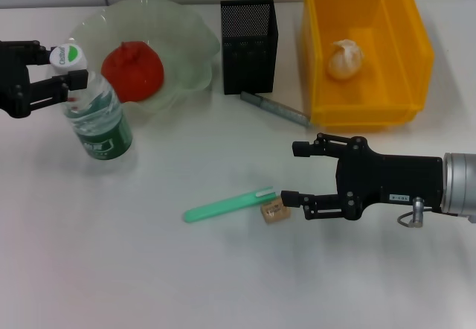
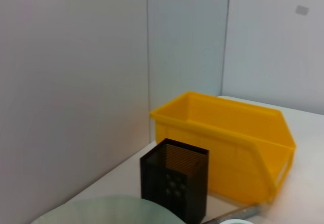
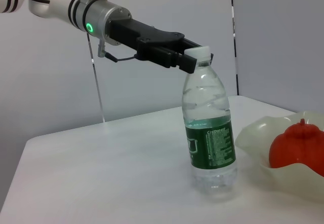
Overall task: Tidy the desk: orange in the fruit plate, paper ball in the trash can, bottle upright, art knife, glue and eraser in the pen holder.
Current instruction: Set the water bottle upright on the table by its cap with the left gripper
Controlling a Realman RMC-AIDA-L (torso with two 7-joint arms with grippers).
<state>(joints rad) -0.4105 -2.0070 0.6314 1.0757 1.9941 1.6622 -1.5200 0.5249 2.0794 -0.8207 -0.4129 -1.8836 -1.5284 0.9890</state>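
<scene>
1. The left gripper (image 1: 68,85) is clamped on the neck of the bottle (image 1: 99,120), which stands upright on the counter (image 1: 149,269) beside the plate (image 1: 186,46).
2. The orange (image 1: 132,70) sits in the plate.
3. The paper ball (image 1: 345,59) lies in the yellow bin (image 1: 401,39).
4. The right gripper (image 1: 292,173) has its fingers apart, with the lower finger just beside the eraser (image 1: 274,213).
5. The black holder (image 1: 249,46) stands between the plate and the bin.

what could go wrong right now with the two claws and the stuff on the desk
1. The left claw is closed on the neck of the standing bottle; a sideways pull while letting go could tip it toward the fruit plate.
2. The right claw is open beside the eraser, with the green stick touching it; closing may nudge the eraser or catch the stick.
</scene>
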